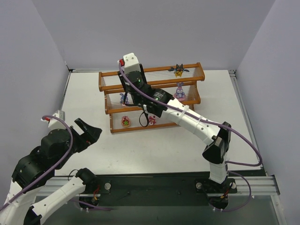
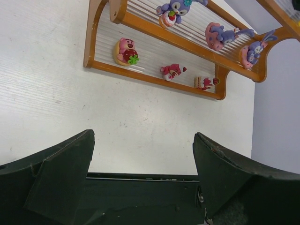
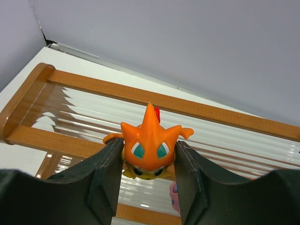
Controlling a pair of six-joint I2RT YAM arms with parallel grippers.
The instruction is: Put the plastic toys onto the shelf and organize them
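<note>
From above, the right arm [image 1: 187,119] reaches across the shelf [image 1: 187,79] to the left end of its top tier. The left tool [image 1: 90,129] hangs over the tabletop [image 1: 154,150] near its own base, spread wide and holding nothing. The black winged toy [image 1: 178,70] stands on the top tier toward the right, and no toy is seen lying loose on the tabletop. The left wrist view looks out past its open jaws at the lower tiers: three pink-red toys [image 2: 125,50] sit along the bottom tier and three purple long-eared toys [image 2: 220,33] along the middle one. In the right wrist view the right tool [image 3: 147,150] is partly closed on the orange toy [image 3: 150,140], pinching its sides above the top tier near the left end; whether the toy touches the tier cannot be told. Seven toys are shelved and this one appears to be the last, so the task looks nearly finished. What is left is setting it down, letting go, and perhaps tidying the rows.
</note>
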